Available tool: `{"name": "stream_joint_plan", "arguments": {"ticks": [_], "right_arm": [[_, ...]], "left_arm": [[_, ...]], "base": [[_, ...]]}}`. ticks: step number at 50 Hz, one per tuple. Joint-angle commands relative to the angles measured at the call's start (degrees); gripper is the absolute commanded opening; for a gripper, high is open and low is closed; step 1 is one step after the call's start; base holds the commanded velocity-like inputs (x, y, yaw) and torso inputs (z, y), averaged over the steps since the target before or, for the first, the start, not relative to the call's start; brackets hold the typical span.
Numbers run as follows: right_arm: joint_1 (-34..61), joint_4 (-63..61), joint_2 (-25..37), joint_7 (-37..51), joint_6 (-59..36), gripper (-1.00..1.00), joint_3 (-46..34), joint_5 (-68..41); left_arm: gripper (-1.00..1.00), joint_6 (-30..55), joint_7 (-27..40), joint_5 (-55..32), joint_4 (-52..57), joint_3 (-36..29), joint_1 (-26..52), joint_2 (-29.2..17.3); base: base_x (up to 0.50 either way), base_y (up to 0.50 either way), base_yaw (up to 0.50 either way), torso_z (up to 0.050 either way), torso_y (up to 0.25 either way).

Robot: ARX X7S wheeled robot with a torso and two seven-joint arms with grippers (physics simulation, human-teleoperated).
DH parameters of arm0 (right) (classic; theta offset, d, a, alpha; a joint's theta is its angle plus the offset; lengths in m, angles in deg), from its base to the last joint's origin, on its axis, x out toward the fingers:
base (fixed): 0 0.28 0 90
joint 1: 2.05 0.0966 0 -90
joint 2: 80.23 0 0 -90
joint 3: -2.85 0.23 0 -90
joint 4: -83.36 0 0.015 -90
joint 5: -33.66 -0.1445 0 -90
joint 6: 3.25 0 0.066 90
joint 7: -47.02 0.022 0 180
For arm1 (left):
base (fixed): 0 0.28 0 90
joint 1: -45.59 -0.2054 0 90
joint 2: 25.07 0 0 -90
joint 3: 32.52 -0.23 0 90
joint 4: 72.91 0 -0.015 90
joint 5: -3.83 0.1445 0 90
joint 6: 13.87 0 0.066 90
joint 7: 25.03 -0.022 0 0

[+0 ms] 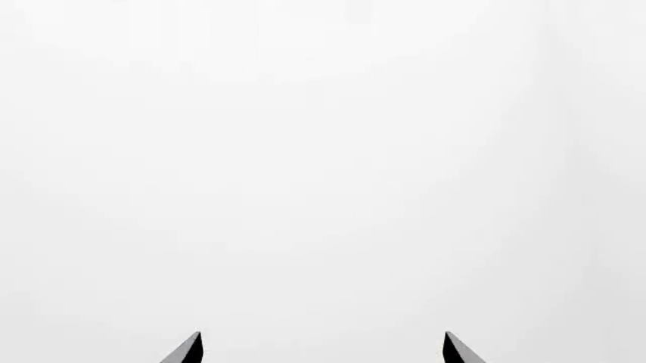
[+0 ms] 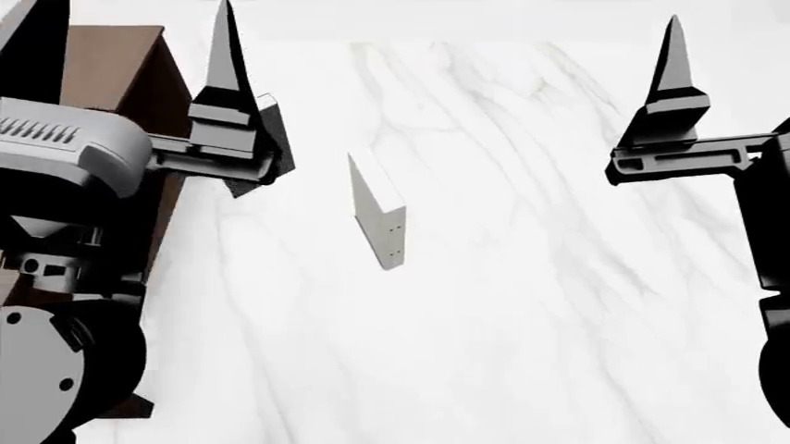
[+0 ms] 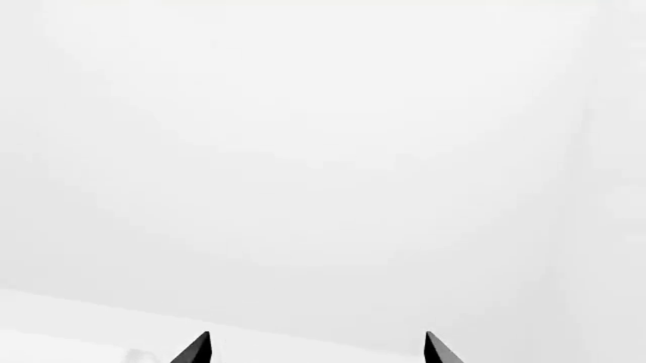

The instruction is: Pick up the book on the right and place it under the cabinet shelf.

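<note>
Book, plain grey: not in any view; cabinet shelf point(image 2: 117, 65) stands far left on the marble table point(image 2: 531, 324).
Dotted-edge white book point(image 2: 376, 208) upright mid-table; charcoal book point(image 2: 277, 134) near the cabinet shelf; left gripper point(image 1: 323, 349) and right gripper point(image 3: 318, 349) both spread wide, holding nothing.

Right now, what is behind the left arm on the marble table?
A dark brown wood-grain cabinet stands behind the left arm, partly covered by it. A dark object pokes out beside the left gripper. The cabinet's front and inside are hidden.
</note>
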Motion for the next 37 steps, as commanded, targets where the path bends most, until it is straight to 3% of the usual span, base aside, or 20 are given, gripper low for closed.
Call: {"name": "stream_joint_plan", "arguments": {"ticks": [1, 20, 37], "right_arm": [[-0.9, -0.3, 0.2, -0.2, 1.1, 1.0, 0.0, 0.6], [-1.3, -0.9, 0.0, -0.7, 1.3, 1.0, 0.2, 1.2], [0.5, -3.6, 0.8, -0.6, 0.2, 1.0, 1.6, 1.2]], "left_arm": [[1.0, 1.8, 1.1, -2.8, 1.7, 1.6, 1.9, -1.1], [1.0, 4.1, 2.5, -7.1, 3.0, 4.6, 4.7, -3.9], [1.0, 2.8, 3.5, -7.7, 3.7, 6.7, 1.3, -7.1]], "base": [[0.0, 0.0, 0.0, 0.0, 0.152], [0.0, 0.0, 0.0, 0.0, 0.153], [0.0, 0.0, 0.0, 0.0, 0.185]]}}
